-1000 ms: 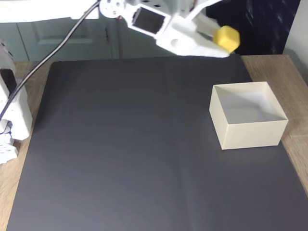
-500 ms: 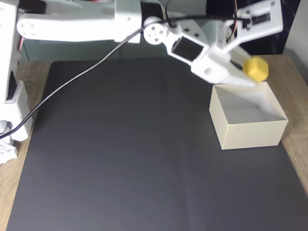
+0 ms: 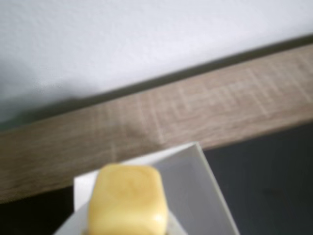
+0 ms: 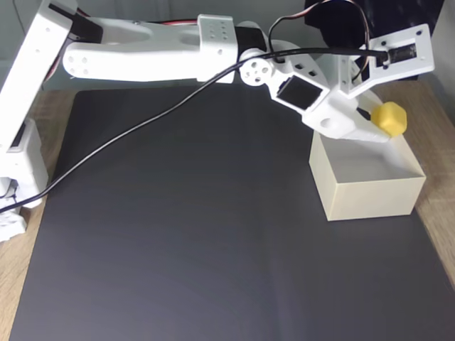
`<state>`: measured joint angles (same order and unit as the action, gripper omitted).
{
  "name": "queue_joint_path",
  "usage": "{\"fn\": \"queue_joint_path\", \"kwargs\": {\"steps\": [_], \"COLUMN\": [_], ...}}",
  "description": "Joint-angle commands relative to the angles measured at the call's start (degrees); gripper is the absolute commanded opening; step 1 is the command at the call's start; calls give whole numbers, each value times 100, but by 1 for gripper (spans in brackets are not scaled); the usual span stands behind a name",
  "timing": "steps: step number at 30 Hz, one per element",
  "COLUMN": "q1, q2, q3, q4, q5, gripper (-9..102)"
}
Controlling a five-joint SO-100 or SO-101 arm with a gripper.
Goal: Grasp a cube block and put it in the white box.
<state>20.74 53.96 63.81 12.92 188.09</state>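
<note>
hand (image 4: 384,122) pinched the cube block (image 4: 391,118) | hovered above the white box (image 4: 370,195) back edge | wrist view blurry, cube bottom cropped

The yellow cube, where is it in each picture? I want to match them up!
Wrist view: the cube block sits at the bottom edge, left of centre, big and blurry.
Fixed view: it is at the upper right, held in the gripper above the far rim of the white box.
Shared landmark: the white box, whose corner shows behind the cube in the wrist view.
</note>
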Motion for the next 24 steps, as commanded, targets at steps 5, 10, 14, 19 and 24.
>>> {"fn": "queue_joint_path", "kwargs": {"steps": [5, 10, 14, 19, 24], "q1": [-141, -176, -220, -202, -105], "q2": [44, 62, 97, 167, 264], "q3": [-316, -316, -308, -308, -237], "q4": [97, 229, 281, 483, 562], "q5": [-44, -44, -53, -141, -158], "gripper": [7, 7, 8, 21, 26]}}
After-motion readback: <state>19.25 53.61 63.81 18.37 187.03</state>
